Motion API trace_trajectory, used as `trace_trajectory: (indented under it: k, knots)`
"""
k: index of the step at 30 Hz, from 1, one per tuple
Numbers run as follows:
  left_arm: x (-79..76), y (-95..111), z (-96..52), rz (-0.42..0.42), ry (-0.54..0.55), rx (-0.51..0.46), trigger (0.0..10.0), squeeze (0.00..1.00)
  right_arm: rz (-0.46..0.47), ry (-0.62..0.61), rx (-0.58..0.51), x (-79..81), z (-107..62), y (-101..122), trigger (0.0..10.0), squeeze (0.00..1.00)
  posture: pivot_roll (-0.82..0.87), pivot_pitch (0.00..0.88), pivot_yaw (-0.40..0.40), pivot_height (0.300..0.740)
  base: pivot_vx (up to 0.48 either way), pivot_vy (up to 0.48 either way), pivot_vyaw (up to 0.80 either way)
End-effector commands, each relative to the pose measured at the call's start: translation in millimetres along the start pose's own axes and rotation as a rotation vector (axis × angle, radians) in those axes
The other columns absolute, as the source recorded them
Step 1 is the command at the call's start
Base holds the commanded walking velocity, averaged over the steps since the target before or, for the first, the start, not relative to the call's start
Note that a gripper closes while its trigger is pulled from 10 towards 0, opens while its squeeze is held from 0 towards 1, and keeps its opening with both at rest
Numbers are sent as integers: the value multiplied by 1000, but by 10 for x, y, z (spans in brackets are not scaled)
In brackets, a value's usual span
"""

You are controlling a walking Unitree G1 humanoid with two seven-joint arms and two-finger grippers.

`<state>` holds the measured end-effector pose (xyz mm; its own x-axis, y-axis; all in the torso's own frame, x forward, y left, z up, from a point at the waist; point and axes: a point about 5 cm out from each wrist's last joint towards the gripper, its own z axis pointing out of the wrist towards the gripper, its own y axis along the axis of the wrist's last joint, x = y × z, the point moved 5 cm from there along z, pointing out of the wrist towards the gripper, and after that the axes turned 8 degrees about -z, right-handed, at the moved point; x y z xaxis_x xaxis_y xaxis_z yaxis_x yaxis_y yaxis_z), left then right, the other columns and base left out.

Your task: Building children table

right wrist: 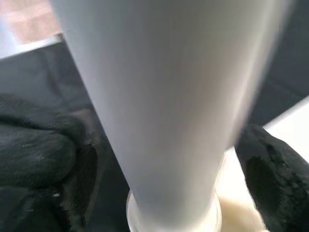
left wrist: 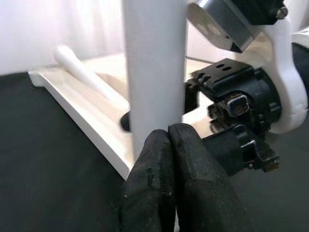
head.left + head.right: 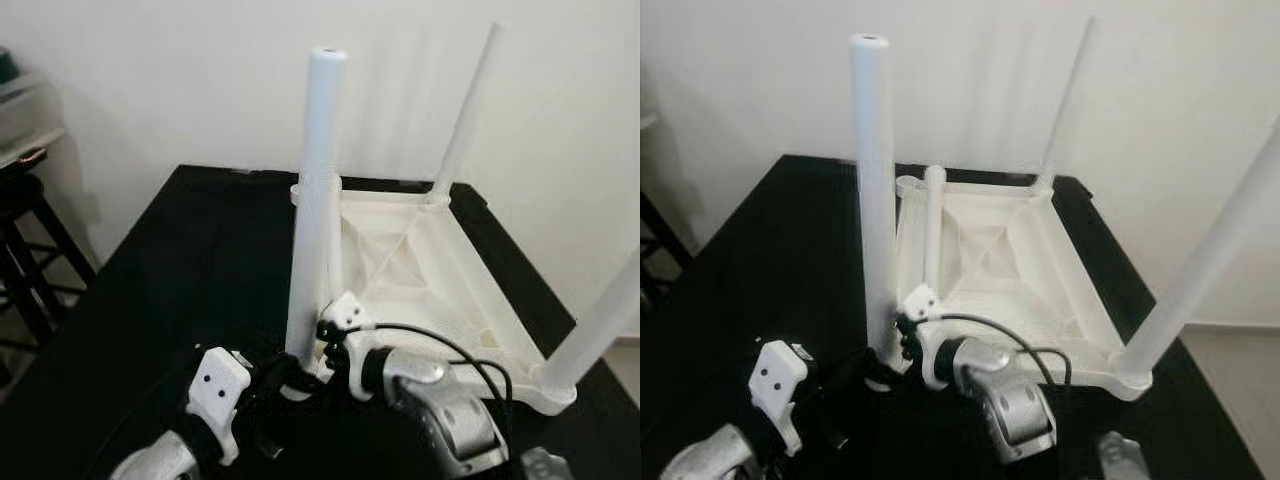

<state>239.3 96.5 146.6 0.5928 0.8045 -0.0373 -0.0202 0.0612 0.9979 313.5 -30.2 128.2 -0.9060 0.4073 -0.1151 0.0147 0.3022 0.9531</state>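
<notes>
A white plastic children's table top (image 3: 420, 265) lies upside down on a black table (image 3: 170, 290) set against a pale wall (image 3: 200, 70). Legs stand up from its corners: a thin far leg (image 3: 465, 115) at the back right corner, a near right leg (image 3: 600, 325) at the front right corner, and a short leg (image 3: 933, 225) at the back left corner (the right eye view separates it from the tall one in front; in the left eye view the two overlap).

At the near left corner a tall white leg (image 3: 316, 200) stands upright in its socket, both grippers working at its base. The right gripper (image 1: 159, 159) straddles the leg low down, one black finger on each side; its wrist view shows the pads (image 1: 36, 145) spread wider than the tube, which rises from a round collar (image 1: 174, 215), and whether they press the tube cannot be told. The left gripper (image 2: 169, 145) has its two fingers pinched tight together, tips just against the leg's near side, gripping nothing. Its wrist view also takes in the right wrist's black and white housing (image 2: 251, 96) just beyond the leg, and the table top's raised rim (image 2: 82, 101) running away across the black surface.

At the far left of the left eye view, a dark stool (image 3: 25, 250) stands beside the black table.
</notes>
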Motion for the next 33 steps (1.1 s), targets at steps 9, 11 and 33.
trace_trajectory:
  k: [9, 11, 33]
  knots:
    - [-18, -144, -29, -11, 7, 48, 10000, 0, -260, 177, -67, -643, -417, 504, 10000, 0, 117, 0, -141, 740, 0, 0, 0]
    - [-12, -151, -33, -11, 6, 49, 10000, 0, -270, 200, -77, -762, -483, 651, 10000, 0, 120, 0, -137, 740, 0, 0, 0]
    - [-43, -68, -24, 3, 4, 36, 10000, 0, -172, 438, -69, -818, -592, 664, 0, 0, 130, 0, -115, 740, 0, 0, 0]
